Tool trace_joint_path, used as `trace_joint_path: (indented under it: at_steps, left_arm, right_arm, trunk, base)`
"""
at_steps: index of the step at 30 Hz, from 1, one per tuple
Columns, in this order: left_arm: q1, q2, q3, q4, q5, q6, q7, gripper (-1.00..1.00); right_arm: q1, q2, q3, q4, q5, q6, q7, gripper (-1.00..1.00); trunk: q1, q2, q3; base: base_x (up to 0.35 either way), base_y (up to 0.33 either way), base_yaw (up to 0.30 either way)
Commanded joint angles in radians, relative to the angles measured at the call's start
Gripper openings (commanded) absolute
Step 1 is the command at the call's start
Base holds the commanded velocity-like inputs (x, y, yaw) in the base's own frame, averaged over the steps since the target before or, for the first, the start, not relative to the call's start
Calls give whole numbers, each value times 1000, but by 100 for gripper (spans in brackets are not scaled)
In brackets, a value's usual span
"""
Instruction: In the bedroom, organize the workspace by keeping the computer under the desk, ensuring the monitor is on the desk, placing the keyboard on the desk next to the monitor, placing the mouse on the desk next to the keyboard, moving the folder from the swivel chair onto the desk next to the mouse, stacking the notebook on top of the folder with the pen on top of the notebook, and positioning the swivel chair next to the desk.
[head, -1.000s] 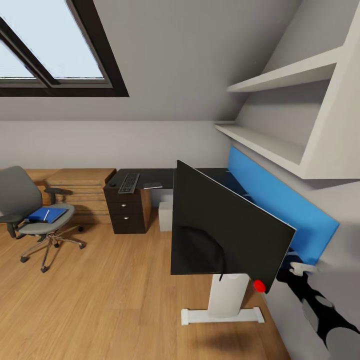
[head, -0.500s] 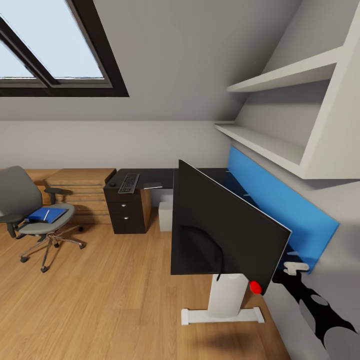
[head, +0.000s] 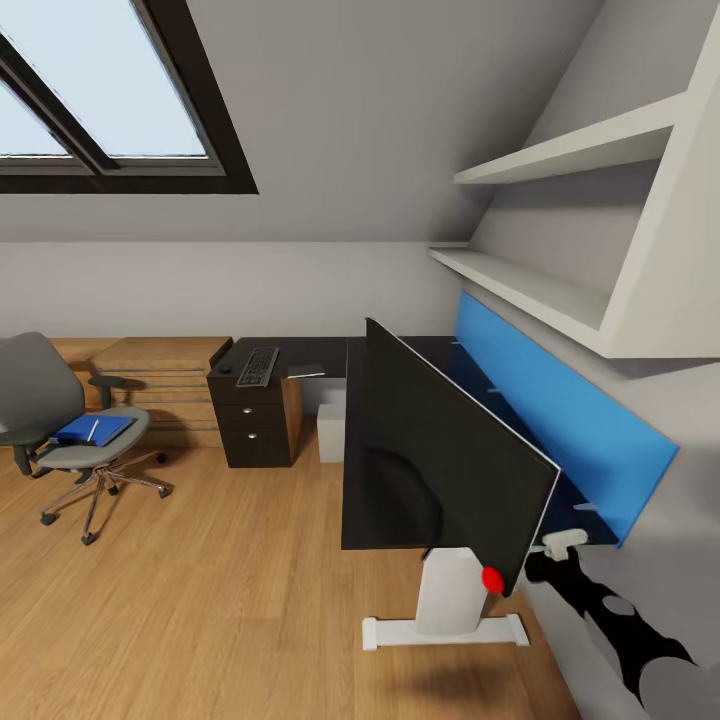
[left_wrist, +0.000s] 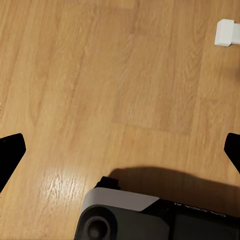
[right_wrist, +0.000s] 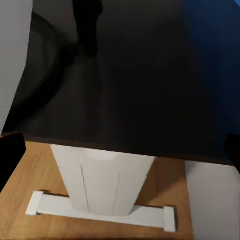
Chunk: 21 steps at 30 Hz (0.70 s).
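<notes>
the monitor stands on the desk, keyboard and mouse at its far end, computer underneath. left: blue folder on the swivel chair. right gripper beside the monitor; both jaws gape, empty.

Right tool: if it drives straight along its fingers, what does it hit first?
Most likely the black desk top, centred ahead in the right wrist view near the monitor stand's curved base. The desk's white leg sits below that line. Depth is unclear.
</notes>
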Motion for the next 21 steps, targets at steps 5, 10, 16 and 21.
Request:
trace_joint_path:
  at_steps: [5, 10, 16, 21]
  left_arm:
    - [-1, 1, -7, 6, 9, -7, 6, 100]
    - [-1, 1, -7, 6, 9, -7, 6, 100]
    - [-1, 1, -7, 6, 9, -7, 6, 100]
    - [-1, 1, -7, 6, 9, -7, 6, 100]
  right_arm:
    - [-1, 23, 87, 13, 12, -5, 6, 100]
    - [-1, 37, 178, 14, 11, -5, 4, 100]
    - [-1, 36, 127, 12, -35, 3, -55, 100]
    - [-1, 35, 10, 9, -71, 5, -178, 100]
  trunk:
    - [1, -2, -2]
    - [1, -2, -2]
    - [1, -2, -2]
    - [1, -2, -2]
  base:
    - [0, 0, 0]
    - [0, 0, 0]
    - [0, 0, 0]
    - [0, 0, 0]
